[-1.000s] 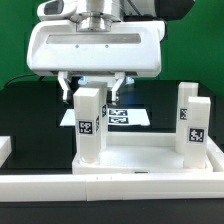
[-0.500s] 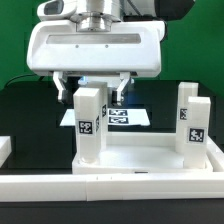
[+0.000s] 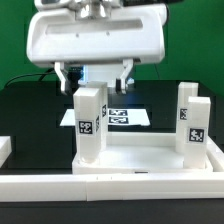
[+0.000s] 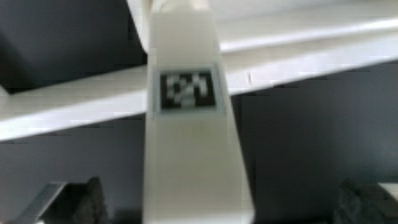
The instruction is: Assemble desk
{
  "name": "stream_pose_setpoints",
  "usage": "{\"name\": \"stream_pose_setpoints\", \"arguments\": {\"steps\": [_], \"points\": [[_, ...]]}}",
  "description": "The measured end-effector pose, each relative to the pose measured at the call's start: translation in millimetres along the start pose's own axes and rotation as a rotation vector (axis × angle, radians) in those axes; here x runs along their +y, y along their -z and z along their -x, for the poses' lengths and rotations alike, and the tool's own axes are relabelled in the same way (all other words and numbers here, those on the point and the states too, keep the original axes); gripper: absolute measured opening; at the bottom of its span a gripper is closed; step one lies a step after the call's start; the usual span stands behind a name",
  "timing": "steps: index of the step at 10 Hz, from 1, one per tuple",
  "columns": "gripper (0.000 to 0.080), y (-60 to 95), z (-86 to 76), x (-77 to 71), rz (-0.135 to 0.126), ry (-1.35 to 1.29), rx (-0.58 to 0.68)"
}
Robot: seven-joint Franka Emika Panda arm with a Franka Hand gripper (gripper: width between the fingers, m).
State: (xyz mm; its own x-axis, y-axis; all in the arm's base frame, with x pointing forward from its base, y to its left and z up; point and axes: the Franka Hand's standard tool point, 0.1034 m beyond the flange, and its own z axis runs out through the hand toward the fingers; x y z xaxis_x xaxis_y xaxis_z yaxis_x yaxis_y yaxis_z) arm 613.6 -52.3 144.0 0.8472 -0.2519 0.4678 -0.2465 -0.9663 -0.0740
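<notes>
Desk top (image 3: 140, 160) lies on the dark bench (image 3: 30, 110), underside up, raised rim facing upward. Four legs stand upright in corner sockets: two legs (image 3: 91, 125) toward the exterior view's left, one behind the other, two legs toward the exterior view's right. All show their black-and-white tags to the camera. Upright seating suggests these four are already screwed or pressed home; I see no other legs in either view.

Gripper (image 3: 94, 78) hangs directly above the front left-hand leg, jaws spread wider than the leg and holding nothing. Fingertips sit just above the leg's top face, one on each side, no contact visible. Wrist view agrees: the leg (image 4: 183, 120) runs down the middle of the picture with a dark fingertip showing well clear of it at each lower corner.

Judgement: the centring over the leg fits either a release after seating it or an approach for another grip to turn it further. Cannot tell which from this moment.

Marker board (image 3: 125, 117) lies flat behind the desk top, between the legs as seen from the exterior view.
</notes>
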Motion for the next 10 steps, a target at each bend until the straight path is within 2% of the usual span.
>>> {"name": "stream_pose_setpoints", "arguments": {"steps": [1,2,3,5,7,8,10], "points": [[0.0649,6.0,-1.7,-4.7,-0.038,-0.017,-0.06],[0.0649,10.9,-7.4,-8.9,-0.057,-0.033,-0.079],[0.0649,7.9,1.0,-14.1,-0.089,-0.058,-0.204],[0.0649,-2.9,1.9,-1.2,-0.098,-0.068,-0.361],[0.0649,-3.0,5.6,9.6,-0.108,-0.05,-0.515],[0.0649,-3.5,3.4,12.5,-0.113,-0.051,-0.553],[0.0649,-5.2,4.5,6.6,-0.116,-0.039,-0.574]]}}
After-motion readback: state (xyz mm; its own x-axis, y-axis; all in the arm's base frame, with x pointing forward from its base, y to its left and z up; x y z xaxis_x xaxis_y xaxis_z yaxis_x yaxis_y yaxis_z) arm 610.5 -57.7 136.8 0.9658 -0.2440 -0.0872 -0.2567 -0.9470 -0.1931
